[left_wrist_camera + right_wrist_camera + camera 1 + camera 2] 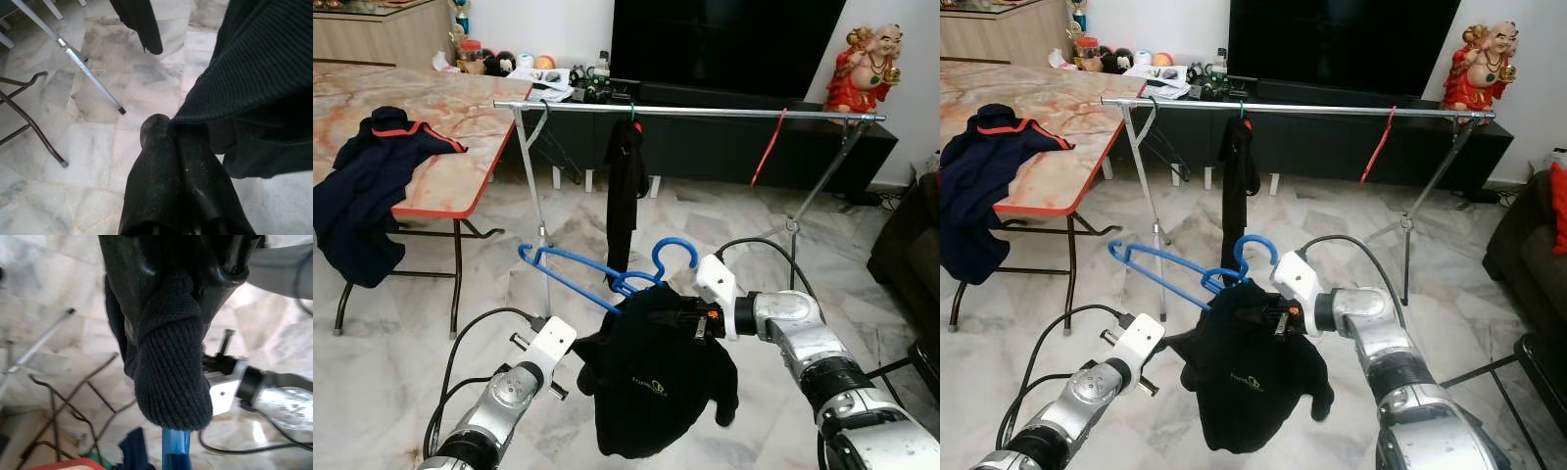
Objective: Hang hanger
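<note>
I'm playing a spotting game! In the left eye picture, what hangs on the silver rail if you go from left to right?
A dark empty hanger → a black garment on a green hook → a red hanger, all on the silver rail.

Blue hanger [597, 279] glossy plastic; black garment [651, 377] ribbed knit cloth; rail [705, 111] shiny metal; floor [401, 362] polished marble.

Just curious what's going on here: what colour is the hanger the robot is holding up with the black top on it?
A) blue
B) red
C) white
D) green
A: the hanger carrying the black top, held up at the right gripper, is bright blue plastic.
</note>
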